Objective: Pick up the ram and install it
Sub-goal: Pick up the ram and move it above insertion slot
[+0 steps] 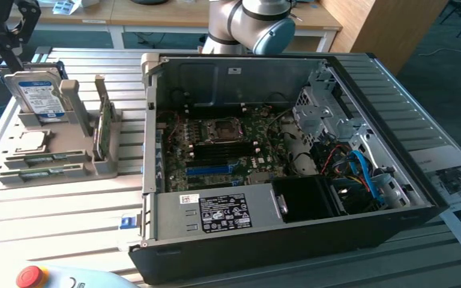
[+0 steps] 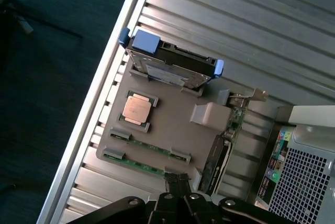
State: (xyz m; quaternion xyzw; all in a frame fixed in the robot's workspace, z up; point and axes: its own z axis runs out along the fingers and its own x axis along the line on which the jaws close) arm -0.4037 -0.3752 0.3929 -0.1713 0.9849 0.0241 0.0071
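Approach step, I judge: the gripper (image 2: 177, 181), fingers shut and empty, hangs over the tray (image 2: 175, 130) near the ram (image 2: 149, 148), which stands on edge in its slot beside the CPU (image 2: 137, 107); grasping calls for opening and straddling its long edge.

Green on the ram (image 1: 42, 174). Plain grey for the holder (image 1: 106, 167) beneath. Blue and white on the hard drive (image 1: 40, 96) label, silver round it. Copper on the processor chip (image 2: 137, 108). Black outside the computer case (image 1: 295, 252), dark green board (image 1: 254, 150) inside, bright blue cable (image 1: 361, 168) at the exterior view's right. Red button (image 1: 32, 276) nearest. Pale ribbed stripes across the table (image 1: 54, 210).
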